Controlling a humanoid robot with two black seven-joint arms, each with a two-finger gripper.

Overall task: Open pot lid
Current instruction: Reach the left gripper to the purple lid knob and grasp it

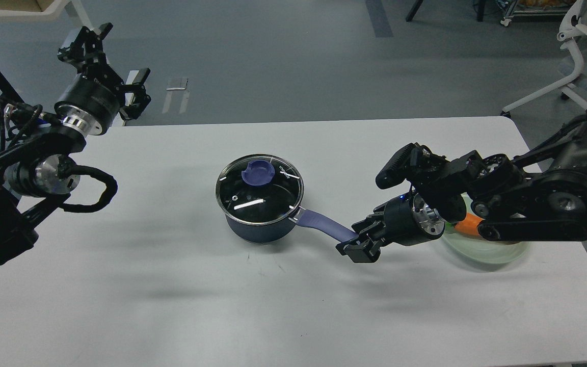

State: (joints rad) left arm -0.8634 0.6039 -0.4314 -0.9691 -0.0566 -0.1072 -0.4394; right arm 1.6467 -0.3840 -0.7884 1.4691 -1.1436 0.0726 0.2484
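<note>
Tabletop point(145, 306) fills the near part of your view, white and bare close to you. Just beyond that, right of centre, your right gripper point(357, 244) sits low at the end of the pot's lavender handle point(324, 224). Its dark fingers lie on either side of the handle's tip and look clamped on it, though the tip itself is hidden behind them, so you cannot see the contact clearly. Behind that gripper, the right arm crosses over a pale green plate point(497, 252), and an orange carrot point(469, 221) on it shows between the arm's links.

Follow the handle up and to the left and you reach the pot point(258, 229), a small dark navy saucepan standing upright near the middle of the table. It lies just left of your right gripper, joined to it only through the handle. The lid point(259, 189) rests flat on the pot's rim, clear glass with a steel edge, and its blue-purple knob point(258, 172) sits on the far side of the glass, with no gripper on it.

Farther back, at the far-left corner of the table, your left gripper point(112, 66) is raised well away from pot and lid. Its fingers are spread apart and hold nothing. Beyond the table edge is grey floor, with a white chair base point(553, 89) at far right.
</note>
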